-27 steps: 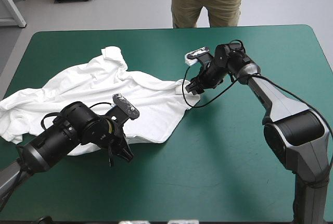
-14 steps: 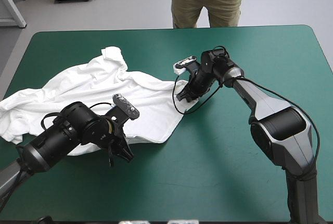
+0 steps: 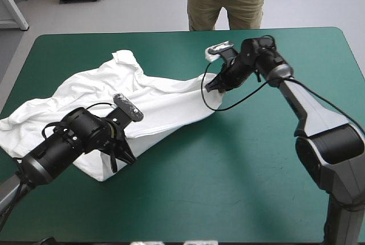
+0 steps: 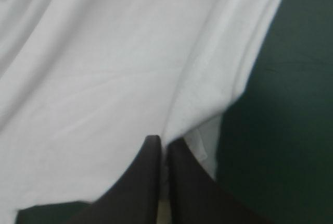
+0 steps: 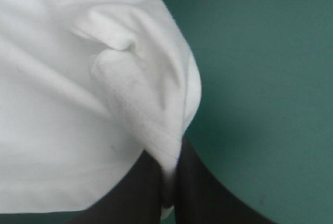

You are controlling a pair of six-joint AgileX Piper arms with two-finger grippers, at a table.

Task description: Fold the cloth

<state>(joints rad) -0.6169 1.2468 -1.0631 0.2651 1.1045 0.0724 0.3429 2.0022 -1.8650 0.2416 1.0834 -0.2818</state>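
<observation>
The T-shirt (image 3: 154, 97) lay on the left half of the surface (image 3: 245, 171), a white, rumpled sheet over the teal-green cover. It reached from the surface's left edge across to about its middle. Its far part bunched up in a peak toward the far edge, and long ridges of folds ran along its length. Its near edge ran on a slant from a corner beside the left arm up toward the right arm.

The left claw (image 3: 121, 159) sat at the near side of the cloth, pointing down, and was clenched on the T-shirt. In the left wrist view its two black fingers (image 4: 145, 177) met almost in a point with a thin layer of white fabric pinched between them. A doubled bit of hem showed just beside the tips. Ahead of the claw the cloth spread as a wide white field with soft creases, and bare teal-green cover showed beyond the hem.

The right claw (image 3: 212, 85) was at the cloth's corner nearest the middle of the surface, well apart from the left claw. It too was clamped on the T-shirt. In the right wrist view the fingers (image 5: 197, 193) stood all but together, with a thick rolled fold of hem caught between them and puckered just ahead of the tips. The fabric between the two claws ran as one long band.
</observation>
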